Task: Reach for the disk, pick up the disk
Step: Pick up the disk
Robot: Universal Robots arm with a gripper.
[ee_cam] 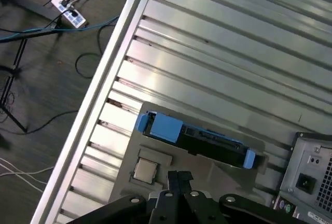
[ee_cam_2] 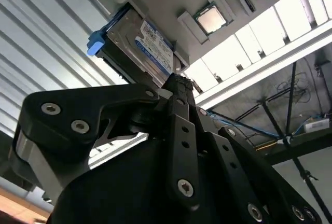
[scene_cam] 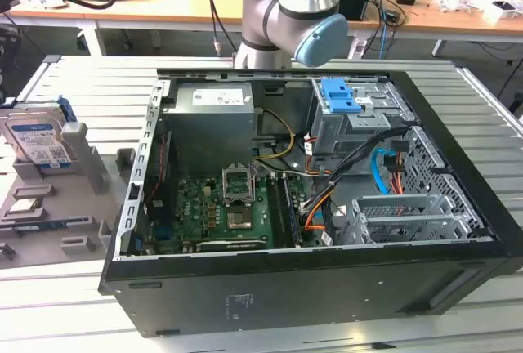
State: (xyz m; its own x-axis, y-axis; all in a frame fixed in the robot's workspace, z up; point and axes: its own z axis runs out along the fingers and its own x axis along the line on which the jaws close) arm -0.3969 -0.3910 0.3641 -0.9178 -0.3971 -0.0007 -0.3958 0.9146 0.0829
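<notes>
Hovering above the grey holder, the gripper has its fingers drawn almost together, gripping nothing. The disk stands on edge in that holder, apart from the gripper, on the slatted table at the exterior view's left of the open case.

One disk, one case (open)
</notes>
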